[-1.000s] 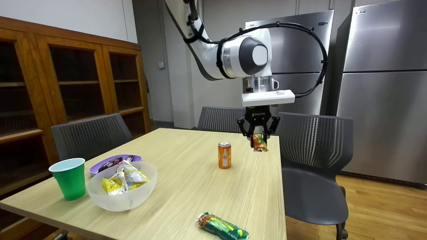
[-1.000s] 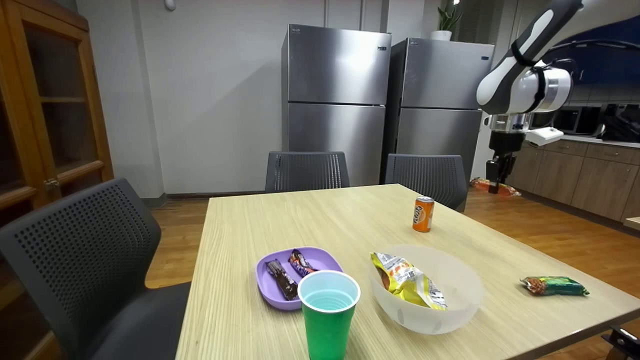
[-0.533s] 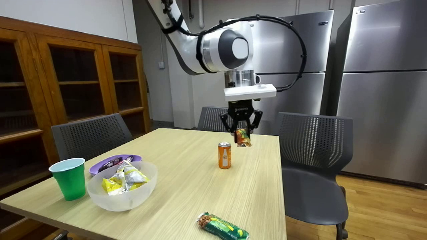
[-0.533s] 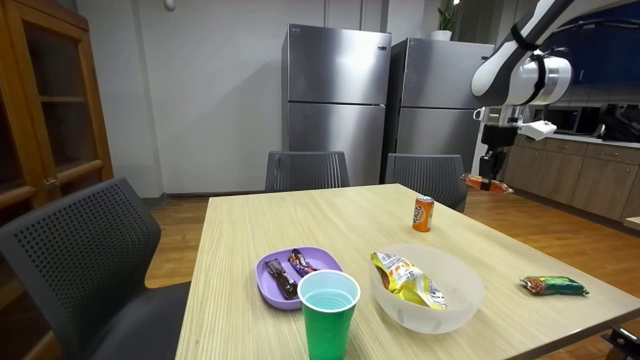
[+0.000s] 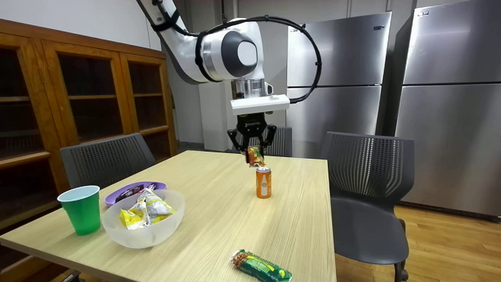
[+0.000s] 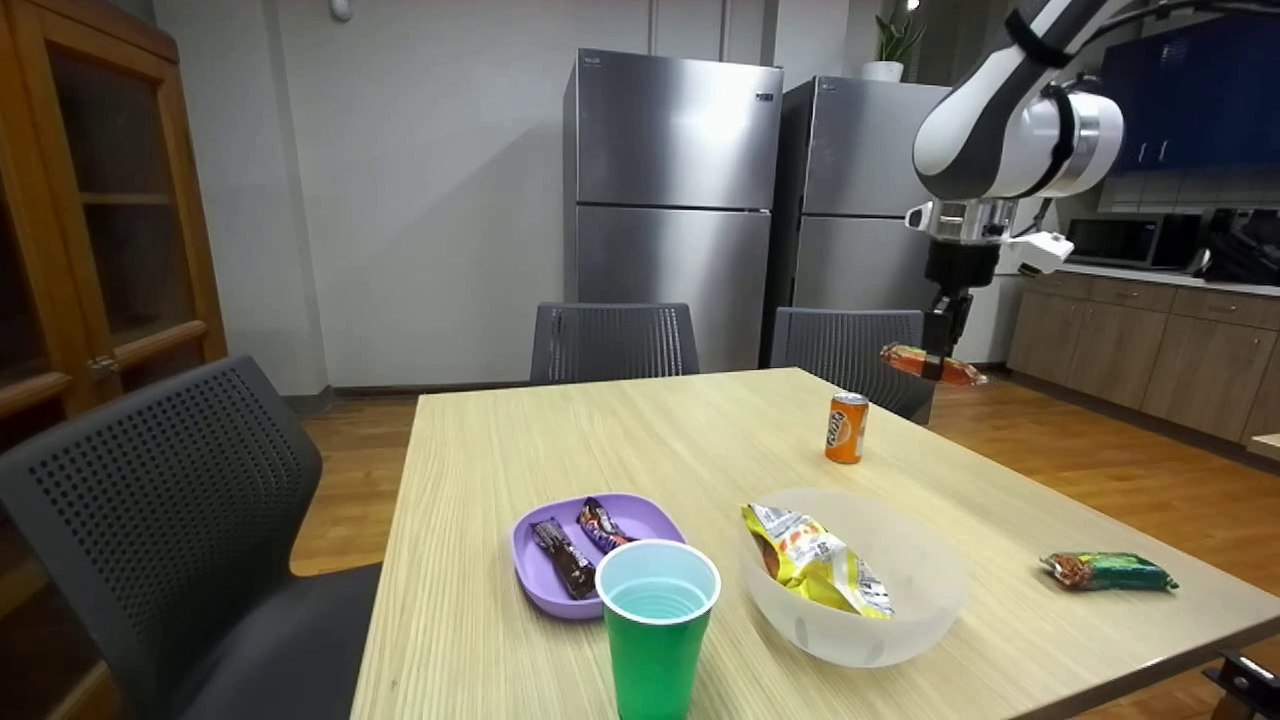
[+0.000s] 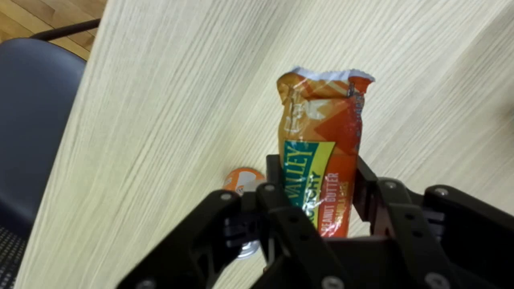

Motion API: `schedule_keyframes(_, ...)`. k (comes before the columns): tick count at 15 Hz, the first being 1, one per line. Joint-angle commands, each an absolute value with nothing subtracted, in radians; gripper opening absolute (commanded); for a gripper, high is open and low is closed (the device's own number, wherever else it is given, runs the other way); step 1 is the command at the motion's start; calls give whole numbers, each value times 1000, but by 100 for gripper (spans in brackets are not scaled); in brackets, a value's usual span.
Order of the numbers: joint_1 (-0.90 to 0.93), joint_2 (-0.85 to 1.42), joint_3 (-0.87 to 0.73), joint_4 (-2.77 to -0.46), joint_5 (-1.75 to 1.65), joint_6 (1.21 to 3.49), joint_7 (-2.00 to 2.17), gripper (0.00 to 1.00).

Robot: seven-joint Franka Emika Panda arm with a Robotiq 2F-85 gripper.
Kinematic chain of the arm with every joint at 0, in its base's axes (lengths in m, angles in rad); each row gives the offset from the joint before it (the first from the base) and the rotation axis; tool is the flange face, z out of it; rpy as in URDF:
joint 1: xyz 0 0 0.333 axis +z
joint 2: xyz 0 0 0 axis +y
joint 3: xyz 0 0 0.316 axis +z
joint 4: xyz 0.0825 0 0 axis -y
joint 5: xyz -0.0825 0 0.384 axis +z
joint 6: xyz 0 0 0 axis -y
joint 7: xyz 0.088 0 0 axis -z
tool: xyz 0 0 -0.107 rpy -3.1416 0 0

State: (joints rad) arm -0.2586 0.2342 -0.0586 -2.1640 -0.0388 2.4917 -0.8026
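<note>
My gripper (image 5: 255, 156) is shut on an orange-red wrapped granola bar (image 5: 256, 159) and holds it in the air above table height. In an exterior view the gripper (image 6: 936, 366) shows from the side, with the bar (image 6: 905, 359) sticking out on both sides of the fingers. In the wrist view the fingers (image 7: 319, 176) press on the bar's (image 7: 321, 120) long edges; its lower end is hidden. An orange soda can (image 5: 263, 183) stands upright on the table, nearest the gripper and apart from it. The can (image 7: 244, 176) is partly hidden behind a finger in the wrist view.
A frosted bowl (image 5: 164, 231) holds yellow snack bags. A purple plate (image 6: 650, 515) holds two dark wrapped bars. A green cup (image 5: 81, 213) stands beside the bowl. A green granola bar (image 5: 261, 266) lies near the table's edge. Dark chairs (image 5: 368, 196) surround the wooden table (image 5: 219, 196).
My gripper, with the orange-red bar held, has moved left in both exterior views and slightly up. In an exterior view it has gone from right of the can to just above it. The table objects have not moved.
</note>
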Motion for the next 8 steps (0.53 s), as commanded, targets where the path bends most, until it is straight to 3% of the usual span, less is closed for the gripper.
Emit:
schedule_keyframes(1,-203,163,-49,-2239,-49,2511,-781,18)
schedule_keyframes(8,-114,207,-13,-2196,-51,2489,-764,18)
